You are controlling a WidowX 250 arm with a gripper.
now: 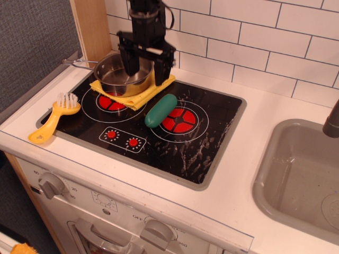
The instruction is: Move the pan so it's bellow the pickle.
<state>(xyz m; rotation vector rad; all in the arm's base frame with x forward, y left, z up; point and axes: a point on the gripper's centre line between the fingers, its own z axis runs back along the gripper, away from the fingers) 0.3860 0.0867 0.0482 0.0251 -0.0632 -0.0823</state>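
Observation:
The shiny steel pan [113, 75] stands on a yellow cloth [133, 96] over the back-left burner, its thin handle pointing left. The dark-green pickle [160, 110] lies between the two burners, to the front right of the pan. My gripper [144, 67] hangs over the pan's right rim with its jaws wide apart. One finger [128, 62] is inside the pan and the other [161, 71] is outside it, above the cloth. Neither finger grips anything.
A yellow brush [52, 119] lies at the stove's left edge. A wooden panel [90, 26] and the tiled wall stand close behind the pan. A grey sink [302, 174] is at the right. Stove knobs [50, 184] line the front.

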